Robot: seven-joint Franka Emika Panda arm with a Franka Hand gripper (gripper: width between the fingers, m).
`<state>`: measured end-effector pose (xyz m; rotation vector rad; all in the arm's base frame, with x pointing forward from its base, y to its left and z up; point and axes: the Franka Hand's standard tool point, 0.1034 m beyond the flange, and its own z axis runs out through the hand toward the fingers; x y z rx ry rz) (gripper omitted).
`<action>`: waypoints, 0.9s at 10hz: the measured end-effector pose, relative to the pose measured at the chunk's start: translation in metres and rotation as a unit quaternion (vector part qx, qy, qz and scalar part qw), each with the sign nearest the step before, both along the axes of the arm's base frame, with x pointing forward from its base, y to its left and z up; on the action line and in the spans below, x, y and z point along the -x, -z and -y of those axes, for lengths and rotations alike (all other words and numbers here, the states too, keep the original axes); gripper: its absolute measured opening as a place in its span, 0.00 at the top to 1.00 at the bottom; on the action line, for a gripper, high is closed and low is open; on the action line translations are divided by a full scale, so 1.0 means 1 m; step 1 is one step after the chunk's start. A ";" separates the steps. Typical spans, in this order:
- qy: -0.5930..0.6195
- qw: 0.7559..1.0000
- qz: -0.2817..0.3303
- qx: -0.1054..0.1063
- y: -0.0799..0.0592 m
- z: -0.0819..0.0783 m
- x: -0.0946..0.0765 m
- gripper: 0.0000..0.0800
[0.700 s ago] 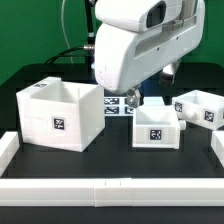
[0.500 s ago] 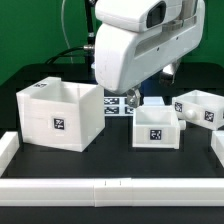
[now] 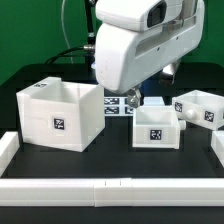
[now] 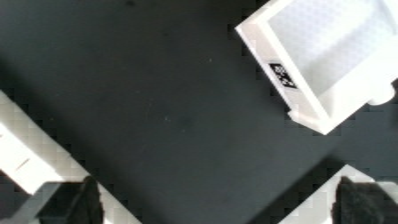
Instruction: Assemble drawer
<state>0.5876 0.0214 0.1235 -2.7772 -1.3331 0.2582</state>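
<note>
The drawer's large white cubic housing [image 3: 60, 113] stands at the exterior view's left, open side up, with a square tag on its front. One small tray [image 3: 155, 125] sits at the middle and a second tray [image 3: 201, 107] at the right. My gripper [image 3: 130, 98] hangs over the dark table behind the middle tray, mostly hidden by the arm's white body. In the wrist view my gripper [image 4: 217, 205] is open, its dark fingertips [image 4: 71, 205] far apart with only black table between them. One tagged white drawer part [image 4: 329, 50] lies beyond them; I cannot tell which.
A long low white rail [image 3: 110, 188] runs along the table's near edge, with short pieces at both sides. The marker board [image 3: 118, 104] lies flat behind the housing and the middle tray. White surfaces show beside each fingertip in the wrist view [image 4: 27, 150].
</note>
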 end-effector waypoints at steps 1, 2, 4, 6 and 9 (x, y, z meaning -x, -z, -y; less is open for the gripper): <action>-0.018 1.000 0.012 -0.004 -0.002 -0.004 0.004 0.19; -0.035 0.999 0.023 -0.007 -0.003 -0.010 0.012 0.19; -0.073 0.996 0.055 -0.013 0.004 -0.017 0.026 0.19; -0.071 0.996 0.053 -0.012 0.003 -0.016 0.024 0.19; -0.109 0.991 0.080 -0.021 0.013 -0.014 0.029 0.19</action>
